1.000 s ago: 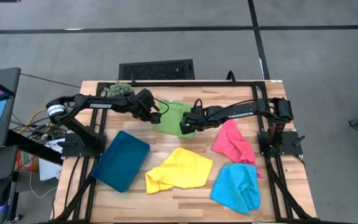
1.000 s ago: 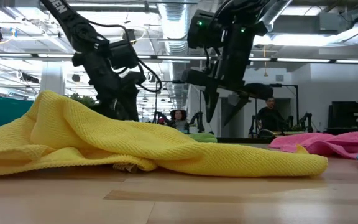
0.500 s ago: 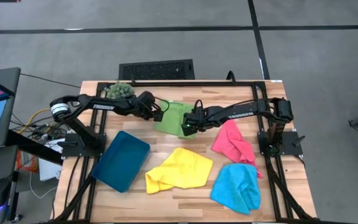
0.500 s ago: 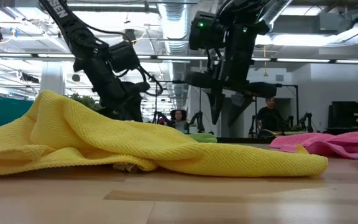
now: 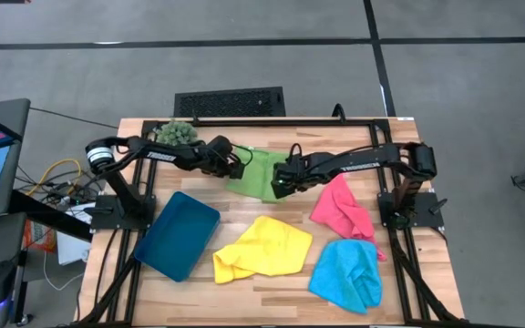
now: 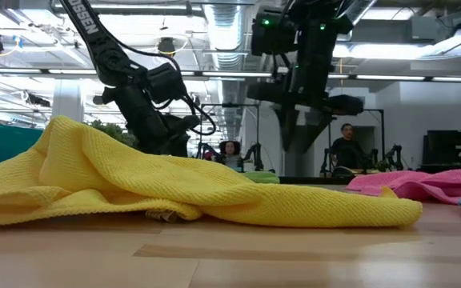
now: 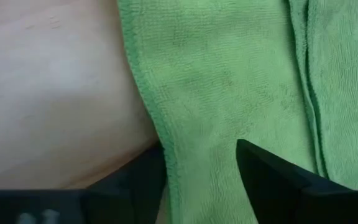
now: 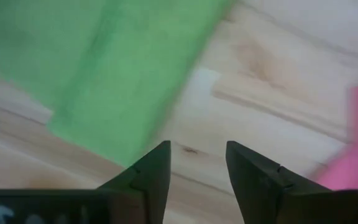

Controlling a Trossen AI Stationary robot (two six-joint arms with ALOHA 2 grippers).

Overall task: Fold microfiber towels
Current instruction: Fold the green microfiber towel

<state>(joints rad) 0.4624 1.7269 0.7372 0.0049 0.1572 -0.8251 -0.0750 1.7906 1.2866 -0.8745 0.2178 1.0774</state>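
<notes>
High view: green towel [image 5: 257, 172] lies at the table's far centre. Left gripper [image 7: 201, 165] straddles its edge, fingers apart (nothing clamped); right gripper [image 8: 196, 165] hovers beside it, parted, empty.

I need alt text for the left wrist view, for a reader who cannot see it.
The left gripper has its two dark fingers apart, astride the edge of the green towel. The towel lies on the light wooden table, and a folded layer runs along one side of it.
</notes>
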